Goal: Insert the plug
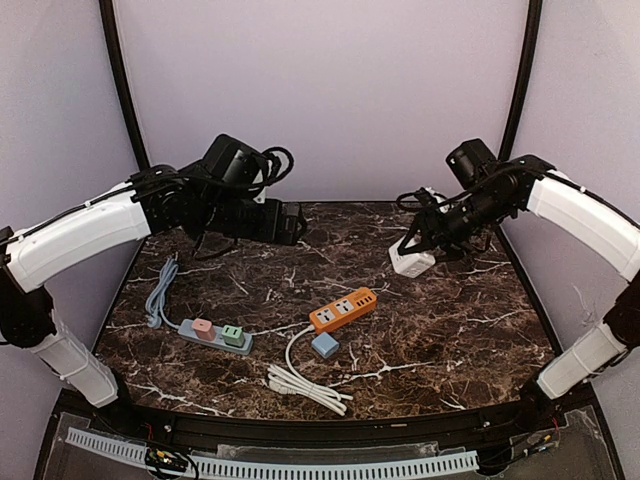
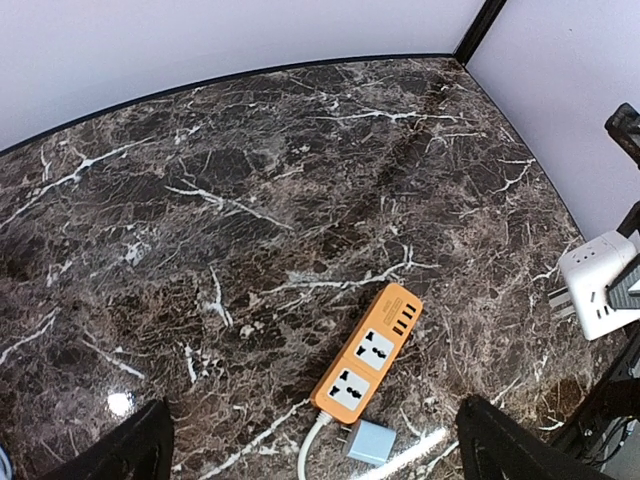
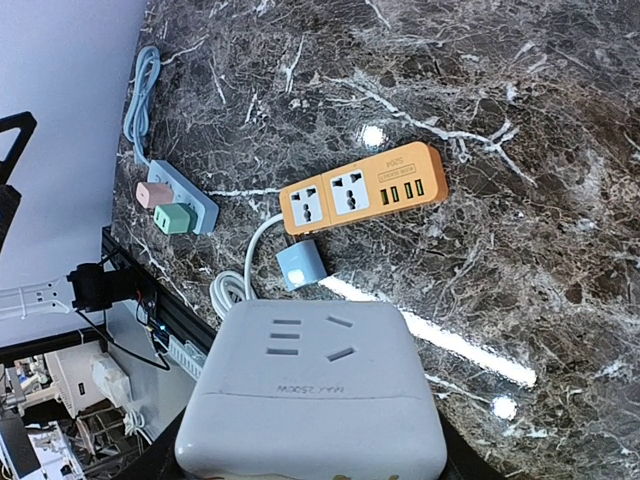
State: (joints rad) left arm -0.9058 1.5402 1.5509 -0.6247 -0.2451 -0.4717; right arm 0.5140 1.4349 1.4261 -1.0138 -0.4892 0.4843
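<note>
**Top view:** The right end effector (image 1: 420,248) is clamped on the white cube adapter (image 1: 410,264). It holds the cube tilted, up off the counter (image 1: 460,340) at the far right. The left end effector (image 1: 290,222) hangs over the far left with its jaws wide apart.

The orange power strip (image 1: 343,309) lies mid-counter. Its long axis runs diagonally, cable end near-left and USB end far-right. A blue plug (image 1: 324,345) sits just beside the cable end, and the white cable (image 1: 305,385) is bundled closer to the near edge. The grey strip (image 1: 215,337) at the near left has a pink plug (image 1: 204,327) and a green plug (image 1: 233,335) stuck in it side by side.

**Left wrist:** The fingers (image 2: 125,450) are spread out to the bottom corners. The orange strip shows two sockets and then four USB ports. At the right edge, the cube's metal prongs poke out toward the left of this view.

**Right wrist:** The cube fills the bottom of the view. It's a rounded white block with a two-slot and a three-slot socket on the upper face, plus some print I can't read. The orange strip lies beyond it, sockets facing up.
</note>
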